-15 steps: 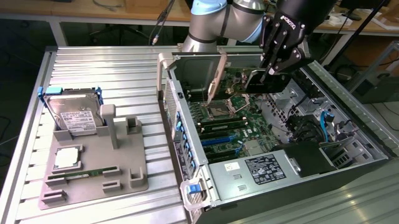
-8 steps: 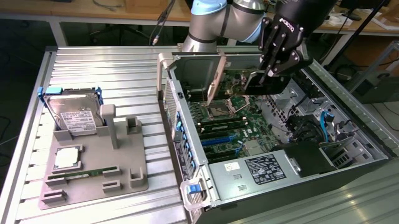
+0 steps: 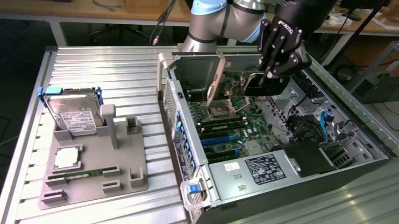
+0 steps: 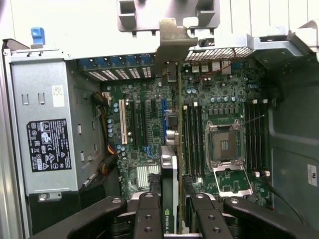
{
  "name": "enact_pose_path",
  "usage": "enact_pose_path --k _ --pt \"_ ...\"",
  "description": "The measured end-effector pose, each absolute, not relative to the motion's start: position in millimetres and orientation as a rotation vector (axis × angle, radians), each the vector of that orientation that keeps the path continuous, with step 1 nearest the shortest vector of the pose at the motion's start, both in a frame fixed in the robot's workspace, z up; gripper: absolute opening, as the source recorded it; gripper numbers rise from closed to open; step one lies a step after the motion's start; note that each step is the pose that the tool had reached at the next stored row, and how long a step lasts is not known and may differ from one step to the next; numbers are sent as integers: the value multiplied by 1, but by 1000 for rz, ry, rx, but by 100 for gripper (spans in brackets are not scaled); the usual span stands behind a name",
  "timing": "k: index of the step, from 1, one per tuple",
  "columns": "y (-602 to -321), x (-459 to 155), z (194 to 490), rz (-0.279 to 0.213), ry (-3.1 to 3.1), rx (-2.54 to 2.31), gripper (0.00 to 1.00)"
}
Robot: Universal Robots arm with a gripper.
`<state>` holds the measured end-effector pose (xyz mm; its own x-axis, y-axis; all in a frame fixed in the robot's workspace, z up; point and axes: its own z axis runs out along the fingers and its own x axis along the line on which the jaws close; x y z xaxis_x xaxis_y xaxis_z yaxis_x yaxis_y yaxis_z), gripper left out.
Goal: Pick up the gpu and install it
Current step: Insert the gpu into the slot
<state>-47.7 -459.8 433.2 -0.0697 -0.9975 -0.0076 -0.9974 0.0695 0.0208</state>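
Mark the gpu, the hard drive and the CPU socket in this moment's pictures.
gpu point(image 4: 172, 45): wrist view, on its silver end bracket.
hard drive point(image 3: 77, 117): exterior view, on its white label.
CPU socket point(image 4: 223, 145): wrist view, on the middle of the socket.

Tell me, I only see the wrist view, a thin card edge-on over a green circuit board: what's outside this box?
Observer: That card, the flat gpu with a silver end bracket, hangs inside a black computer case lying on its side on a ribbed metal table.
Operator: Anything beside it?
Observer: A grey plastic tray, to the exterior view's left, holds an upright silver hard drive with a white label.
Operator: More parts there?
Observer: A narrow green memory stick lies flat in that tray.
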Motion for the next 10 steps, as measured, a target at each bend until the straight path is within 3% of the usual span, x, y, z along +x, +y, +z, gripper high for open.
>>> enact_pose_path --k 10 --pt "-460 -48 429 -32 -2291 2137 27"
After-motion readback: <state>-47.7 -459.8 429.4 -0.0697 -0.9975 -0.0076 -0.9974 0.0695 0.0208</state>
